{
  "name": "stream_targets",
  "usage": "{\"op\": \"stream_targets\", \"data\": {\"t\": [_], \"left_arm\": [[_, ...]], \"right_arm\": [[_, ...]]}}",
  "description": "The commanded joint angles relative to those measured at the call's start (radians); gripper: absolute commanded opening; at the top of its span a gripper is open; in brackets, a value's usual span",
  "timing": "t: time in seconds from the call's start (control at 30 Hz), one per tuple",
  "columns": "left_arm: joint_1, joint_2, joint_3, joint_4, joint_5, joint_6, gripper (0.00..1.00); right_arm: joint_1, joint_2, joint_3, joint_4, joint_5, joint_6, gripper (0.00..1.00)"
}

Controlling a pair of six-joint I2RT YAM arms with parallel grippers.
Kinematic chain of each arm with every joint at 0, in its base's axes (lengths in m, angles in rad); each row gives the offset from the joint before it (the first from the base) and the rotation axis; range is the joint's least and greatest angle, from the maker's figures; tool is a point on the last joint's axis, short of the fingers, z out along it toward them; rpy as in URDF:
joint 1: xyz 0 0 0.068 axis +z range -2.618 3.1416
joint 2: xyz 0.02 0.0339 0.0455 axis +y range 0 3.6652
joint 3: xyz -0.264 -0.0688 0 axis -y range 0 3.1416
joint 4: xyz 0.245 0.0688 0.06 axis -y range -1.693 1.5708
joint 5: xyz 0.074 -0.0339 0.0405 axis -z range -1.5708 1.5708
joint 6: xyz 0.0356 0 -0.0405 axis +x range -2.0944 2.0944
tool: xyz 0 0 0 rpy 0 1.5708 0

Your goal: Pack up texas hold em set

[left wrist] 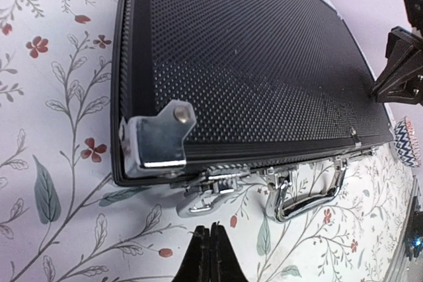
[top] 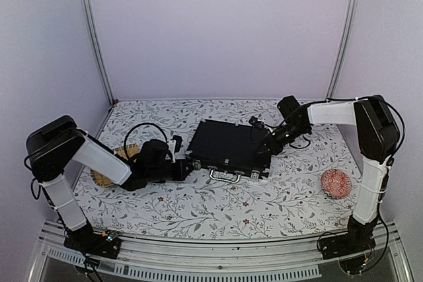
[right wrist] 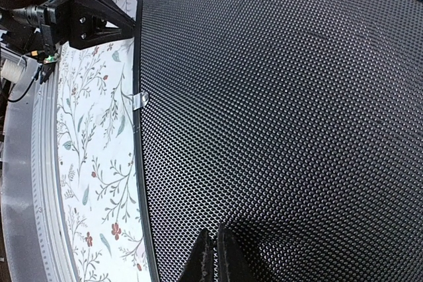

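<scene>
Case (top: 228, 144) lies shut, left gripper (left wrist: 210, 229) clenched empty at its 8 o'clock corner, right gripper (right wrist: 215, 234) clenched empty at 3 o'clock

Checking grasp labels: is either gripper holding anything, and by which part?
Nothing is held. The left gripper is shut and empty beside the case's front corner; the right gripper is shut and empty over its lid.

No text, label or number can be read on anything.
</scene>
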Motion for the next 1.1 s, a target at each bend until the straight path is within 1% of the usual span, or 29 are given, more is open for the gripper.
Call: {"op": "stream_targets", "data": {"t": [0.0,0.1,0.33,0.5,0.63,0.77,0.93,1.07], "left_arm": [[-0.012,0.044,0.065,-0.047,-0.043,0.031,0.00],[-0.010,0.104,0.127,-0.071,-0.036,0.049,0.00],[-0.009,0.196,0.204,-0.072,-0.064,0.089,0.00],[-0.011,0.196,0.190,-0.067,-0.094,0.091,0.00],[-0.013,0.143,0.141,-0.057,-0.106,0.090,0.00],[-0.019,0.056,0.103,-0.077,-0.063,0.111,0.00],[-0.025,-0.110,0.081,-0.207,-0.062,0.194,0.00],[-0.020,-0.242,0.117,-0.358,-0.116,0.271,0.15]], "right_arm": [[0.007,0.072,-0.022,-0.055,0.091,-0.010,0.07],[0.005,0.074,-0.025,-0.055,0.096,-0.012,0.07],[0.006,0.078,-0.028,-0.057,0.102,-0.012,0.07],[0.006,0.079,-0.030,-0.058,0.101,-0.012,0.07],[0.007,0.082,-0.028,-0.059,0.101,-0.011,0.07],[0.006,0.081,-0.026,-0.061,0.102,-0.012,0.07],[0.007,0.033,-0.025,-0.047,0.112,-0.009,0.07],[0.003,-0.039,-0.020,-0.045,0.137,-0.003,0.07]]}}
